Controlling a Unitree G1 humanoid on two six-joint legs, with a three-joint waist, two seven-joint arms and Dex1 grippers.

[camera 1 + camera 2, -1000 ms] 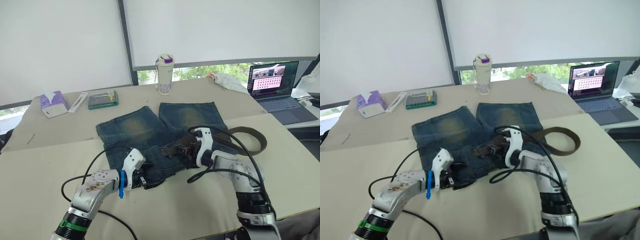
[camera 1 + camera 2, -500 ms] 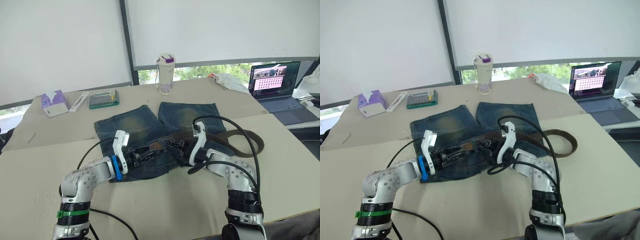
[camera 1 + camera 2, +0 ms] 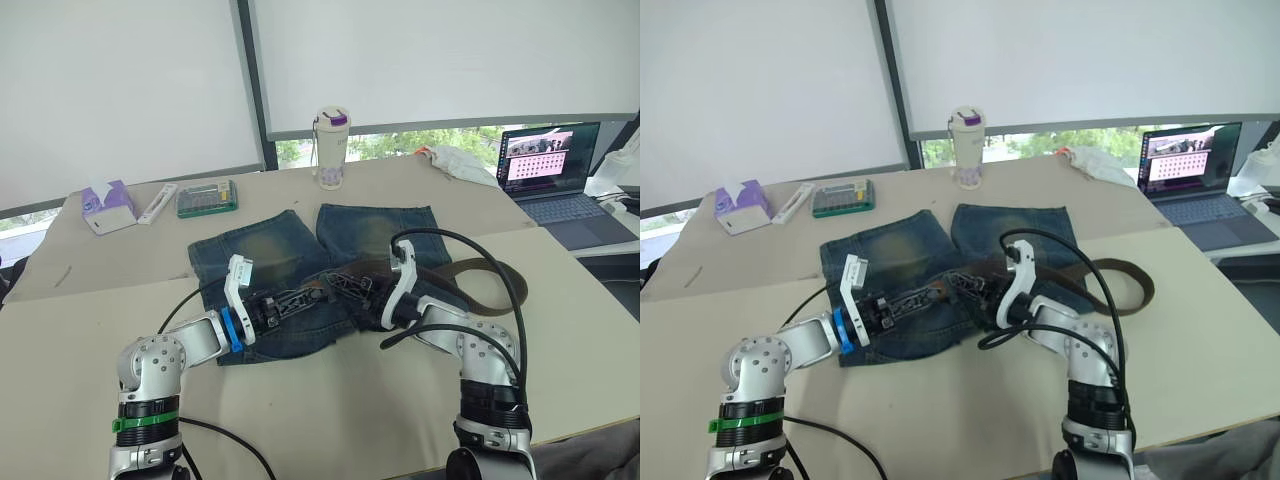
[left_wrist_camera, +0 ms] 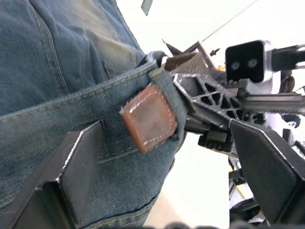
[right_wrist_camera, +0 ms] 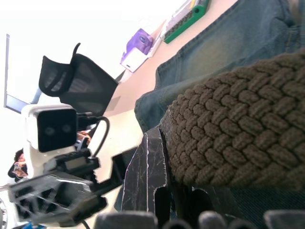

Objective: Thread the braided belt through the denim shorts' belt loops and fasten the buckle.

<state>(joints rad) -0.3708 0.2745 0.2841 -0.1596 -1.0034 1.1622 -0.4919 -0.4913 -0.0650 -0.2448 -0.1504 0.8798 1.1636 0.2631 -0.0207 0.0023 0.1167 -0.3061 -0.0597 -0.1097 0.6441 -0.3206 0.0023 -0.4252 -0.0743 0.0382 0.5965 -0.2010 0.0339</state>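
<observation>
Left gripper (image 4: 162,157) moved in, fingers open near leather tip (through loop); right gripper (image 3: 372,300) pinches braided belt (image 5: 238,143).

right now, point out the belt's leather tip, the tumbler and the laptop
leather tip (image 4: 149,117): left wrist view, middle of the stitched brown patch
tumbler (image 3: 331,150): left eye view, its body
laptop (image 3: 547,160): left eye view, its lit screen

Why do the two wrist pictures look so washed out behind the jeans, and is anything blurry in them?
Left wrist view: the background past the shorts is blown out white, while the leather tip is sharp. Right wrist view: the sky area is overexposed, the belt up close fills much of it, and the far left gripper looks soft. Eye views: evenly lit from the windows.
</observation>
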